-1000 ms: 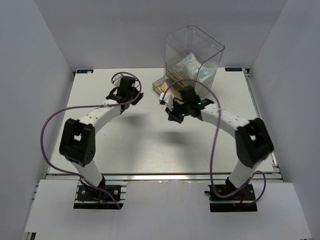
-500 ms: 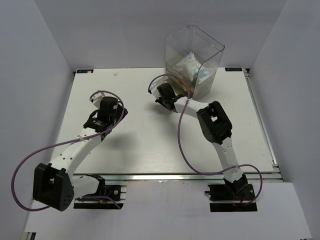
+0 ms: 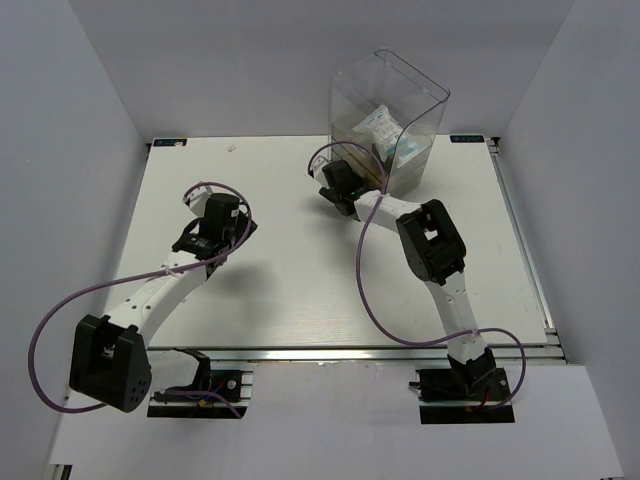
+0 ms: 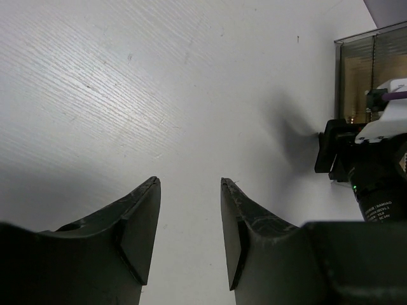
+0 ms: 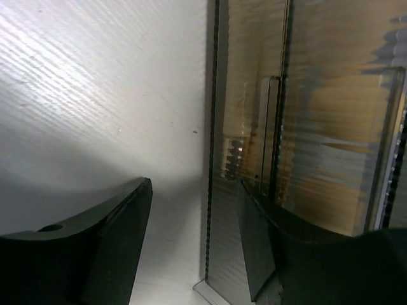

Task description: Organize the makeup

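The sorting looks nearly finished to me: I see no makeup lying loose on the tabletop point(image 3: 290, 280), and the two white blue-printed packets point(image 3: 383, 130) sit inside the clear drawer box point(image 3: 392, 95) at about 1 o'clock on the tabletop. Its lower part shows amber through the ribbed plastic, but I cannot tell whether the sponges, tube or stick are in there. My right hand point(image 5: 194, 187) is at the box's 8 o'clock, fingers apart at its bottom front edge, gripping nothing. My left hand point(image 4: 189, 187) hangs at 9 o'clock, half open and empty, well apart from the box.
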{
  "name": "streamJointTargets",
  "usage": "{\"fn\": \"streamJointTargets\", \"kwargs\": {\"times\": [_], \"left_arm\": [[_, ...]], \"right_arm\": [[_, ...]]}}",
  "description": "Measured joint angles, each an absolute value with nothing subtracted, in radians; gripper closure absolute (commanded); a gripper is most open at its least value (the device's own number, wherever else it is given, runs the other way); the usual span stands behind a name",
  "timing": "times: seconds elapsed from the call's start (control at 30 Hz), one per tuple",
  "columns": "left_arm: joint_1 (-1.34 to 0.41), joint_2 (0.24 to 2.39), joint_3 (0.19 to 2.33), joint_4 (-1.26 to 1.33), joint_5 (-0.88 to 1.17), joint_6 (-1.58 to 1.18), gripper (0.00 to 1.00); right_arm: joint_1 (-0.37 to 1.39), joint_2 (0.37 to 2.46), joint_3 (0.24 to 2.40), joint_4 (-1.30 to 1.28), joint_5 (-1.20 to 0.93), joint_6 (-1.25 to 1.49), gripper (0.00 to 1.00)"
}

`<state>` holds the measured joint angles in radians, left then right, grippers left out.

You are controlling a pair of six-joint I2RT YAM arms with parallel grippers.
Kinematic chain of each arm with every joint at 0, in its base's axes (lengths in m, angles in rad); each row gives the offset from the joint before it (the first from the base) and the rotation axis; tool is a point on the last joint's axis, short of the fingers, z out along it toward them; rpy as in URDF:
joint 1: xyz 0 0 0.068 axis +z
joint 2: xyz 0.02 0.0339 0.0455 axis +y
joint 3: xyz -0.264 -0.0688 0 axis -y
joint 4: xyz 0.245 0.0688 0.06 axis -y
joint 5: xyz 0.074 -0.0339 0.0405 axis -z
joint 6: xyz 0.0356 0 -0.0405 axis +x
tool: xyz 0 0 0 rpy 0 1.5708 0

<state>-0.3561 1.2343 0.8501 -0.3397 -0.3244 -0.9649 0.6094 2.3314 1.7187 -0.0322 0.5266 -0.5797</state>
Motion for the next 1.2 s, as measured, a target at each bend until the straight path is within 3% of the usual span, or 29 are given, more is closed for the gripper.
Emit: {"fn": "streamJointTargets", "kwargs": {"times": [0.17,0.43,0.57,0.63,0.7,0.73,0.77,0.8,0.83,1.2], "left_arm": [[-0.356,1.24,0.85,-0.338,-0.324,-0.965,0.47],[-0.356,1.24,0.85,-0.336,-0.324,-0.966,0.5],[-0.356,1.24,0.85,-0.32,-0.319,-0.957,0.87],[-0.355,1.236,0.85,-0.302,-0.315,-0.941,0.88],[-0.354,1.226,0.85,-0.28,-0.306,-0.911,0.68],[-0.353,1.218,0.849,-0.261,-0.296,-0.893,0.52],[-0.351,1.209,0.848,-0.235,-0.282,-0.874,0.37],[-0.349,1.198,0.845,-0.208,-0.266,-0.852,0.12],[-0.348,1.185,0.843,-0.177,-0.246,-0.833,0.03],[-0.346,1.122,0.842,0.031,-0.088,-0.675,0.02]], "right_arm": [[0.604,2.331,1.719,-0.025,0.532,-0.583,0.28],[0.582,2.319,1.723,-0.048,0.477,-0.577,0.3],[0.553,2.206,1.646,-0.182,0.168,-0.626,0.35],[0.542,2.105,1.57,-0.249,-0.009,-0.654,0.33],[0.541,1.976,1.482,-0.29,-0.19,-0.654,0.2],[0.544,1.918,1.451,-0.297,-0.263,-0.637,0.11],[0.546,1.858,1.425,-0.295,-0.327,-0.605,0.11],[0.549,1.805,1.409,-0.288,-0.375,-0.571,0.11],[0.554,1.764,1.402,-0.28,-0.4,-0.521,0.11],[0.459,1.55,1.412,-0.271,-0.344,-0.034,0.1]]}}
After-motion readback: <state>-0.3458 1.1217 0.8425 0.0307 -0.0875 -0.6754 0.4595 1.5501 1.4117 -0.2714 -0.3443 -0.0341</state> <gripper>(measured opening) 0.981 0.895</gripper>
